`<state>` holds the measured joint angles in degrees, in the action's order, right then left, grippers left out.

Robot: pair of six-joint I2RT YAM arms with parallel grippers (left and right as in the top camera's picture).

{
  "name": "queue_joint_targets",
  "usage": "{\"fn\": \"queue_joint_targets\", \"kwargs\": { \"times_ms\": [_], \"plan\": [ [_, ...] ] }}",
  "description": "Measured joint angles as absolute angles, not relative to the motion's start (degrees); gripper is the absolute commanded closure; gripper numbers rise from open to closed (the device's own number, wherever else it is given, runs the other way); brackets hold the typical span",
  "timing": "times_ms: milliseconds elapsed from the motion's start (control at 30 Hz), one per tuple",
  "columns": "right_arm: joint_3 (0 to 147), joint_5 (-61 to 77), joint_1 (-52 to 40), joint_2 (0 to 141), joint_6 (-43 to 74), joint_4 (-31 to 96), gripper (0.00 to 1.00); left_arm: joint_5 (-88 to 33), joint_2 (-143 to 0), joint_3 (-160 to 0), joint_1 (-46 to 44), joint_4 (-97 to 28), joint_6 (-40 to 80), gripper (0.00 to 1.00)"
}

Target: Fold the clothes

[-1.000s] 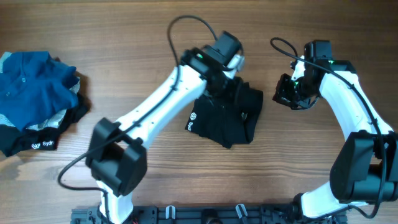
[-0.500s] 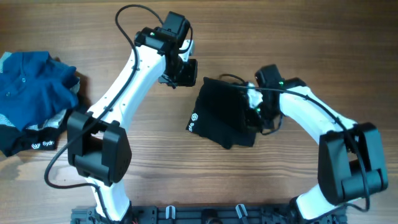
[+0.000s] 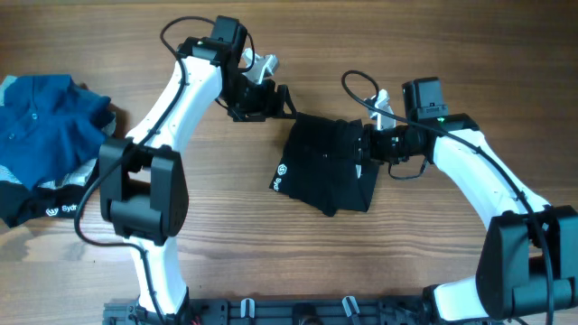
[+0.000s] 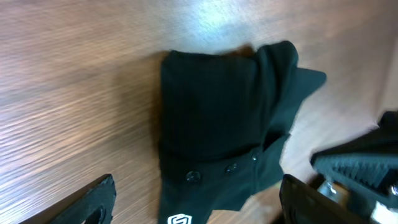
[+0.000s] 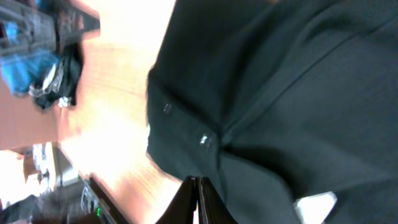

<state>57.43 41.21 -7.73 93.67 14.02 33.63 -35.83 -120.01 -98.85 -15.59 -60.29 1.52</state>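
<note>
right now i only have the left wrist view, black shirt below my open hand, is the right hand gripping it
Observer: The right hand has its fingers pressed together at the right edge of the black collared fabric shirt. I cannot tell if cloth is pinched between them.
Operator: where's my hand on the overhead
Observer: The left hand sits at the shirt's far left corner, mostly over the bare wooden table.
Operator: anything else waiting to be folded
Observer: Yes, a rumpled blue fabric polo is heaped at the table's left edge, together with a black piece with white lettering.
</note>
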Motion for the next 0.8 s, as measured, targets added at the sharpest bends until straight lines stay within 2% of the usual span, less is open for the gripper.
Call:
{"fn": "queue_joint_targets", "kwargs": {
  "times_ms": [167, 333, 367, 467, 533, 567, 600, 633, 667, 700, 733, 767, 800],
  "plan": [
    [55.0, 38.46, -7.7, 95.33, 24.99, 31.57, 0.95, -40.6, -125.49, -98.85, -16.62, -60.42, -1.54, 0.09],
    [54.76, 35.7, -7.7, 101.34, 35.57, 30.94, 0.96, -42.57, -130.89, -98.72, -18.96, -65.82, -7.44, 0.14],
    [54.76, 35.68, -7.7, 101.69, 36.47, 30.79, 0.96, -43.16, -131.26, -98.72, -19.75, -67.0, -9.52, 0.18],
    [54.76, 35.51, -7.7, 101.73, 37.78, 30.76, 0.96, -43.55, -131.28, -98.67, -21.98, -67.05, -14.09, 0.42],
    [54.76, 35.27, -7.7, 101.75, 37.98, 30.76, 0.96, -43.46, -131.37, -98.63, -23.51, -65.98, -17.12, 0.54],
    [54.76, 34.94, -7.7, 101.75, 38.0, 30.76, 0.96, -43.4, -131.48, -98.63, -24.45, -65.6, -18.04, 0.64],
    [54.76, 34.63, -7.7, 101.75, 38.13, 30.76, 0.96, -43.44, -131.79, -98.63, -25.26, -64.9, -18.52, 0.82],
    [54.76, 34.54, -7.7, 101.75, 38.13, 30.76, 0.96, -43.64, -132.75, -98.63, -26.3, -64.47, -19.03, 0.92],
    [54.76, 34.44, -7.7, 101.75, 38.09, 30.81, 0.96, -44.01, -133.34, -98.63, -26.85, -64.36, -19.09, 0.96],
    [54.76, 34.44, -7.7, 101.75, 37.6, 31.2, 0.96, -44.71, -133.73, -98.63, -27.2, -64.14, -19.46, 0.83],
    [54.76, 34.41, -7.7, 101.75, 37.39, 31.35, 0.95, -45.01, -133.73, -98.63, -27.22, -64.12, -19.49, 0.54],
    [54.76, 34.41, -7.7, 101.75, 36.67, 31.88, 0.96, -45.8, -133.75, -98.63, -26.98, -64.34, -19.7, 0.43],
    [54.76, 34.0, -7.7, 101.75, 36.01, 32.51, 0.96, -46.87, -133.84, -98.61, -26.59, -64.49, -19.64, 0.41]
  ]
}}
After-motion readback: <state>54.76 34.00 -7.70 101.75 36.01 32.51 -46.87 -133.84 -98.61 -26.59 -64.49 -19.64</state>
